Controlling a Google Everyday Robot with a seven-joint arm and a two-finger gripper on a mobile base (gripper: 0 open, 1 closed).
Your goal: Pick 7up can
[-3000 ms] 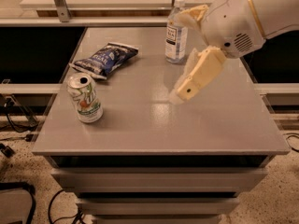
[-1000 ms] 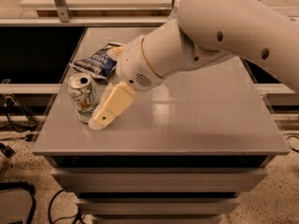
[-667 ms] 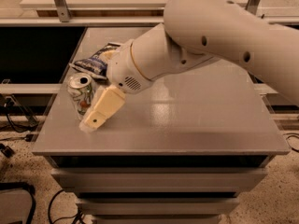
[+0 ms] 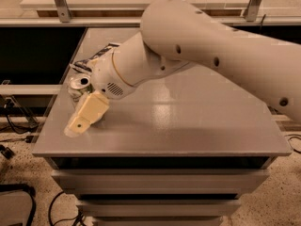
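The 7up can (image 4: 78,84) stands upright near the left edge of the grey table (image 4: 188,121). Only its silver top and a bit of its upper side show. My gripper (image 4: 83,117) hangs right at the can's front, covering its lower body and staying above the table near the front left corner. The big white arm (image 4: 197,46) stretches in from the right across the table.
A dark blue crinkled snack bag (image 4: 87,64) lies just behind the can, mostly hidden by the arm. The table's left edge and front edge are close to the gripper. Cables lie on the floor at the left (image 4: 19,121).
The arm has swung from the back right across the table to the left. The gripper has come down in front of the can and now covers most of it.
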